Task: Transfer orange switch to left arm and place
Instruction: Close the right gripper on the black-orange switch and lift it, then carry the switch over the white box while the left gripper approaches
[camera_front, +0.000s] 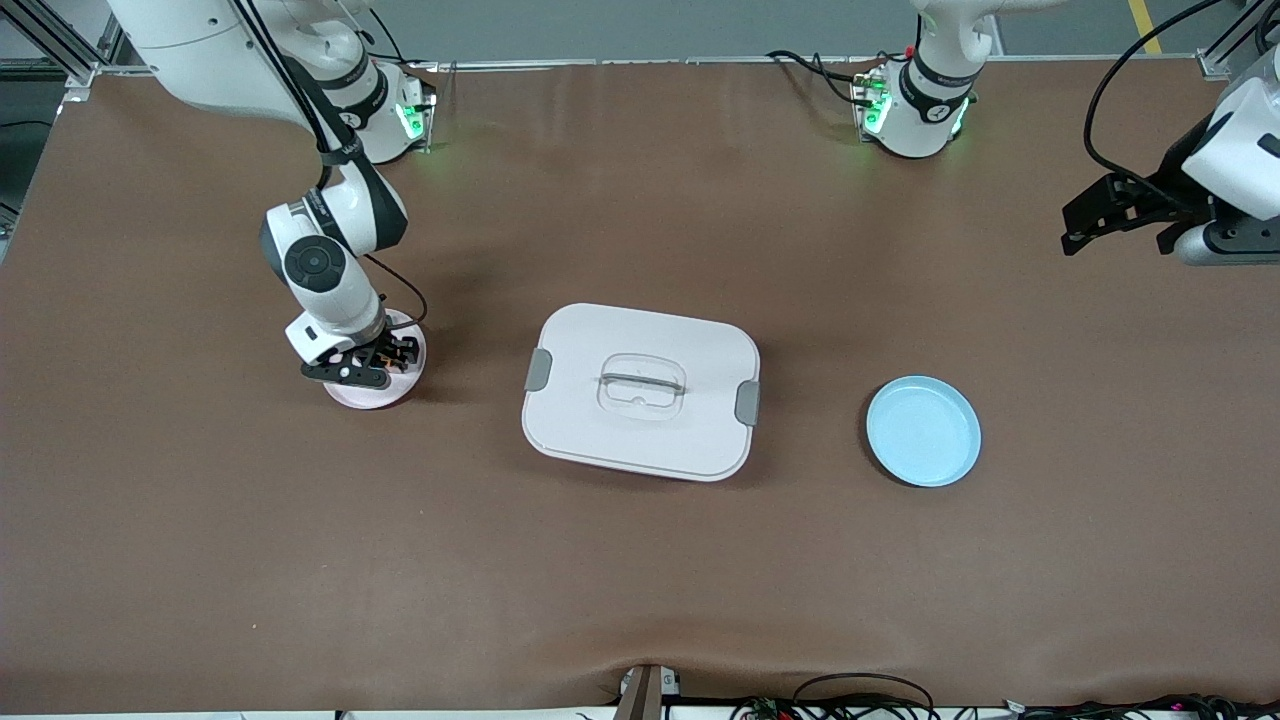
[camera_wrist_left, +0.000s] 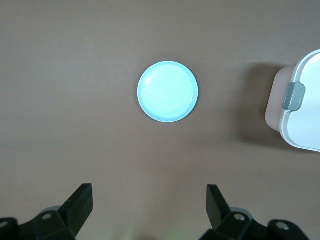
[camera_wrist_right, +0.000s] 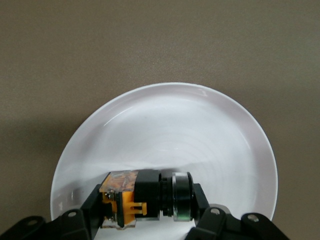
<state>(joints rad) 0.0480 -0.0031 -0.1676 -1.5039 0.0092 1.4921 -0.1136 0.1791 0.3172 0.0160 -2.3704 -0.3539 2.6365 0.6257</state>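
The orange switch (camera_wrist_right: 142, 199), a small black block with orange parts, lies in the pink plate (camera_front: 362, 394) toward the right arm's end of the table. My right gripper (camera_wrist_right: 147, 204) is down in that plate with its fingers closing on both ends of the switch. In the front view the right gripper (camera_front: 383, 356) hides most of the switch (camera_front: 397, 350). The white box (camera_front: 642, 390) with grey latches stands mid-table. My left gripper (camera_front: 1118, 230) is open and empty, waiting high over the left arm's end of the table. It also shows in the left wrist view (camera_wrist_left: 149, 201).
A light blue plate (camera_front: 923, 431) lies between the box and the left arm's end of the table. It shows empty in the left wrist view (camera_wrist_left: 168, 91), with one corner of the box (camera_wrist_left: 301, 107) beside it. Cables run along the table's near edge.
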